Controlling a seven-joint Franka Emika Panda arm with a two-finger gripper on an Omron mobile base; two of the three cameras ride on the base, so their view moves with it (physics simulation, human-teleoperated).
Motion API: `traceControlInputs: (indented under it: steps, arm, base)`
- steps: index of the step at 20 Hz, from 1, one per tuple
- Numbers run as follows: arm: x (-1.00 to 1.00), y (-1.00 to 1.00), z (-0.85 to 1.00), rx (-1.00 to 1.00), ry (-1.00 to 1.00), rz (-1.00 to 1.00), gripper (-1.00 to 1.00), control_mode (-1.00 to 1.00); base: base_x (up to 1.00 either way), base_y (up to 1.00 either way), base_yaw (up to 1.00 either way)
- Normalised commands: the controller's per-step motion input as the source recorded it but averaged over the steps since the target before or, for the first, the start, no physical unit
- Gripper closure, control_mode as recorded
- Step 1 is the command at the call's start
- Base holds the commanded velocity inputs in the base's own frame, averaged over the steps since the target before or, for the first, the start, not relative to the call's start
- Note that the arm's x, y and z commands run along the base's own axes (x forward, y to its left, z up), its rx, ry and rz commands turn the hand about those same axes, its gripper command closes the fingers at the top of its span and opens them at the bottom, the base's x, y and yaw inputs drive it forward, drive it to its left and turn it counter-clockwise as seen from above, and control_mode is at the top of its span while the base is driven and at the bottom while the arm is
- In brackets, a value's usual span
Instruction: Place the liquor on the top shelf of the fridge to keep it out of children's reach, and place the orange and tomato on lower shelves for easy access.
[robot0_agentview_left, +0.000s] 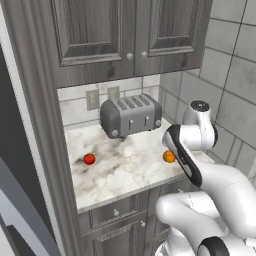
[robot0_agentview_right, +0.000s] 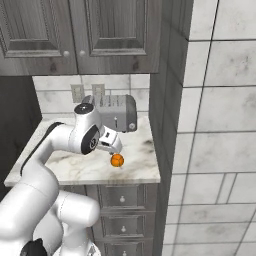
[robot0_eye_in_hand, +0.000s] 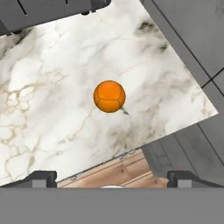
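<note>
The fingers are wide open and hold nothing, hanging over the small round orange on the marble bench, ready to grab it.

The orange, right of the toaster, is partly covered by the arm's forearm in the left base view; the toaster's left end is hidden behind the arm's wrist in the right base view; in the hand view the toaster is cut off by the top edge, only its base showing; the gripper fingertips barely rise at the bottom.
</note>
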Motion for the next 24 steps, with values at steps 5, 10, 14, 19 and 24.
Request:
traceControlInputs:
  steps: [5, 10, 14, 19, 24]
  arm:
    - [0.15, 0.00, -0.36, 0.00, 0.06, 0.00, -1.00, -1.00]
    - [0.19, 0.00, -0.37, 0.00, 0.10, 0.00, -1.00, -1.00]
    - [0.22, 0.00, -0.32, 0.00, 0.10, 0.00, -1.00, -1.00]
    - [0.27, -0.06, -0.26, 0.00, 0.08, 0.00, -1.00, -1.00]
    - [0.30, -0.09, -0.25, 0.00, 0.07, 0.00, -1.00, -1.00]
  base:
    - [0.00, 0.00, 0.00]
    - [0.00, 0.00, 0.00]
    - [0.00, 0.00, 0.00]
    - [0.00, 0.00, 0.00]
    - [0.00, 0.00, 0.00]
